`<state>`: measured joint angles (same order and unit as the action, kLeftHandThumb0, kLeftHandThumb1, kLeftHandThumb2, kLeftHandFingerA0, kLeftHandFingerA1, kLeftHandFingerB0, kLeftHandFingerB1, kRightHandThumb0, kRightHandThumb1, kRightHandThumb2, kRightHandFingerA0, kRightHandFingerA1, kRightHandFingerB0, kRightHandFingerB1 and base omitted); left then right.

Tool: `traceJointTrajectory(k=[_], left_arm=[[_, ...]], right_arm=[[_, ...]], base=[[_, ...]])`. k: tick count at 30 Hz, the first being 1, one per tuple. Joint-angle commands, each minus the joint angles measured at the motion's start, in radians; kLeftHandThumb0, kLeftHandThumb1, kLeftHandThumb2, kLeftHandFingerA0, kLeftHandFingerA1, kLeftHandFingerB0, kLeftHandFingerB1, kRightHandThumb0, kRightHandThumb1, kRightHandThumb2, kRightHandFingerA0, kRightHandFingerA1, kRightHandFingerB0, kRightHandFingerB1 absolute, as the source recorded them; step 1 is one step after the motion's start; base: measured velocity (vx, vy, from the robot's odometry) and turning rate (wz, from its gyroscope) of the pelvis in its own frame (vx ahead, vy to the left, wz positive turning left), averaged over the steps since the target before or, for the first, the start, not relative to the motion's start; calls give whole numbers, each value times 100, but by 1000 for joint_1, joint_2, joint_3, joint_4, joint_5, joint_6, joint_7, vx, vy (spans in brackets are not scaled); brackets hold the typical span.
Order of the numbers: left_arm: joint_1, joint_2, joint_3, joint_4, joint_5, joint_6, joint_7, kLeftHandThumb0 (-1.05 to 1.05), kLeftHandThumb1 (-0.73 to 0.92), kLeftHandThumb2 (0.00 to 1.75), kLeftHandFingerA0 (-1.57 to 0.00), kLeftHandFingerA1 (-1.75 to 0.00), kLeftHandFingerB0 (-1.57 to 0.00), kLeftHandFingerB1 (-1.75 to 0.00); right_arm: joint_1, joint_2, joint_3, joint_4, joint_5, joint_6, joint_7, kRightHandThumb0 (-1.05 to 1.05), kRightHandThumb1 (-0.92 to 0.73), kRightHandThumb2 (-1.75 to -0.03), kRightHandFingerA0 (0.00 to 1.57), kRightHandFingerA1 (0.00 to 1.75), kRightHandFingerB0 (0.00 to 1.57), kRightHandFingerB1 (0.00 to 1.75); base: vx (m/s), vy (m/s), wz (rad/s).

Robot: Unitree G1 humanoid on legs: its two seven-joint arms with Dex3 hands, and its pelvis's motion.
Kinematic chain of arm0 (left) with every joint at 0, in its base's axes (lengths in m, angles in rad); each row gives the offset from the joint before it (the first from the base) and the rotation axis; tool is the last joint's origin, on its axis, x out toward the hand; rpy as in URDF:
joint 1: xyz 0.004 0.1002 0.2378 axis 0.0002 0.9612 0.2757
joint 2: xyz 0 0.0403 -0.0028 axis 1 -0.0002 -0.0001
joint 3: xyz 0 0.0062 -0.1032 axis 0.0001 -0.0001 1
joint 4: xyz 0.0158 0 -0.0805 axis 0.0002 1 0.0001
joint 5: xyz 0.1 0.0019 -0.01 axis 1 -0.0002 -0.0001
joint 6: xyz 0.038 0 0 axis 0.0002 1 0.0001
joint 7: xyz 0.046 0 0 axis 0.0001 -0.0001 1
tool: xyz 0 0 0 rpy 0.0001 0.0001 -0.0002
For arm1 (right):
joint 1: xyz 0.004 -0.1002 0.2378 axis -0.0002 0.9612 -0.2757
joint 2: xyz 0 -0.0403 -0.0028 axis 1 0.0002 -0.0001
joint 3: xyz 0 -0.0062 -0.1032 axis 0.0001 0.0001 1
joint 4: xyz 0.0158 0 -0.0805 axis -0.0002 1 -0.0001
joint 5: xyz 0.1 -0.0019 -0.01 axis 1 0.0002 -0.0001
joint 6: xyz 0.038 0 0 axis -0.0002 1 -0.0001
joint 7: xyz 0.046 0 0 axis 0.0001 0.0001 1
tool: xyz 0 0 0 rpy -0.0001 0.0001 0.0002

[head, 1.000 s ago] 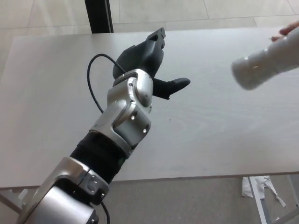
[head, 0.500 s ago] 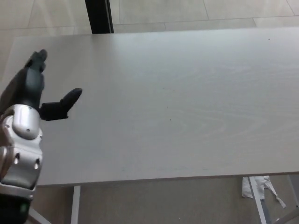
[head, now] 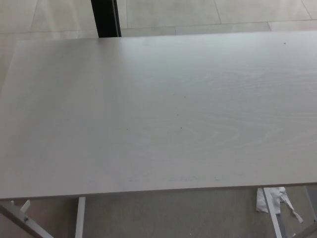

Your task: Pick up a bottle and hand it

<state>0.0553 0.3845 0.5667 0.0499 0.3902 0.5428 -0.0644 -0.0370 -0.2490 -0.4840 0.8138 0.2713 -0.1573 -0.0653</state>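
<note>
The table [head: 163, 114] is seen from its near edge to its far edge, in pale wood grain. Neither hand is in view, nor any bottle. A dark post [head: 105, 18] stands behind; tiled floor [head: 198, 12] is beyond.

The surface [head: 163, 109] appears as a pale grey-white laminate or wood board, matt, smooth, with a faint printed or natural grain curving in soft arcs across its right half and a few tiny dark specks. Its front edge shows a thin, slightly darker band. Beneath it, the legs [head: 79, 218] look like white painted metal, smooth with a dull sheen. The floor [head: 163, 10] beyond the far edge is of large pale tiles, smooth and lightly glossy, divided by thin joints. A dark post [head: 105, 18] there is black and matt. Crumpled white paper [head: 280, 198] lies on the greyer, matt floor below.
</note>
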Motion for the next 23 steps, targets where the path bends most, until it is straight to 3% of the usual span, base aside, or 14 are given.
traceJointTrajectory(k=[1, 2, 3, 4, 6, 7, 8, 9, 10, 14, 15, 18, 23], left_arm=[[210, 97, 535, 130, -367, -191, -97, -87, 61, 58, -5, -93, 0, -46], [204, 84, 502, 168, -369, -209, -103, -81, 59, 57, -13, -85, 0, -50], [228, 68, 386, 218, -328, -230, -150, -93, 49, 89, -29, -82, -1, -47], [240, 63, 350, 237, -318, -245, -174, -93, 49, 89, -29, -82, -1, -47], [263, 57, 320, 228, -312, -223, -209, -93, 48, 88, -33, -84, -4, -50], [264, 61, 301, 266, -321, -227, -238, -86, 45, 86, -25, -79, -4, -54], [258, 62, 290, 301, -340, -217, -276, -80, 55, 57, -36, -88, -7, -59], [250, 65, 283, 318, -346, -211, -286, -80, 55, 57, -36, -88, -7, -59], [232, 78, 274, 383, -354, -206, -307, -85, 44, 84, -37, -80, -10, -58], [231, 82, 279, 441, -388, -225, -329, -87, 44, 85, -41, -84, -12, -60], [241, 79, 298, 430, -414, -225, -344, -77, 53, 57, -44, -84, -20, -58], [248, 75, 325, 413, -453, -220, -349, -76, 56, 57, -47, -80, -33, -52], [245, 89, 336, 435, -483, -234, -350, -73, 56, 57, -53, -80, -38, -52]], right_arm=[[8, -137, -58, 133, -10, -81, -24, -105, -40, -125, 157, 173, 26, 112], [4, -138, -60, 145, -5, -88, -13, -105, -40, -125, 157, 171, 25, 111], [6, -139, -55, 146, -8, -88, -12, -105, -40, -126, 157, 175, 24, 111], [6, -140, -59, 151, -3, -93, -7, -105, -40, -126, 157, 175, 24, 111], [15, -148, -47, 148, -16, -84, -9, -105, -40, -126, 157, 175, 23, 111], [11, -154, -48, 158, -9, -67, 0, -105, -40, -126, 157, 175, 24, 113], [11, -159, -41, 164, -13, -66, 9, -105, -40, -126, 157, 175, 22, 111], [9, -160, -42, 167, -9, -66, 13, -105, -40, -126, 157, 175, 22, 111], [4, -161, -36, 180, -15, -76, 12, -105, -40, -125, 157, 174, 23, 113], [-1, -169, -25, 209, -23, -102, 18, -105, -40, -125, 157, 173, 22, 113], [3, -160, -31, 189, -12, -94, 21, -105, -39, -126, 157, 174, 23, 113], [4, -155, -39, 199, -5, -114, 21, -105, -40, -126, 157, 175, 23, 112], [10, -146, -55, 199, 11, -117, 31, -105, -39, -125, 157, 174, 28, 115]], base=[[0, 0, 0], [0, 0, 0], [0, 0, 0], [0, 0, 0], [0, 0, 0], [0, 0, 0], [0, 0, 0], [0, 0, 0], [0, 0, 0], [0, 0, 0], [0, 0, 0], [0, 0, 0], [0, 0, 0]])
